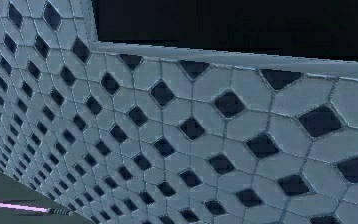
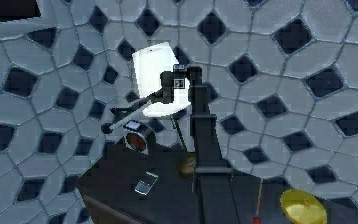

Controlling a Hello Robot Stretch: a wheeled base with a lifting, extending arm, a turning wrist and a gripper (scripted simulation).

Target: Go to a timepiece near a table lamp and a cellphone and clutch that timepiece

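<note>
In the arm side view a small round timepiece (image 2: 137,138), with a silver rim and a reddish face, stands near the far left of a dark table (image 2: 107,185). A table lamp (image 2: 150,68) with a white shade rises just behind it. A cellphone (image 2: 145,183) lies flat on the table in front of it. The dark arm rises from the bottom edge, and the gripper (image 2: 117,117) reaches left in front of the lamp, its thin fingers (image 2: 109,127) ending just above and left of the timepiece. I cannot tell whether the gripper holds anything.
A wall of pale tiles with dark diamonds (image 1: 187,130) stands close ahead under a dark panel (image 1: 237,25), and also backs the table (image 2: 287,90). A yellow dish (image 2: 303,207) and a thin red stick (image 2: 257,205) sit at the table's right. A floor strip (image 1: 27,205) shows at lower left.
</note>
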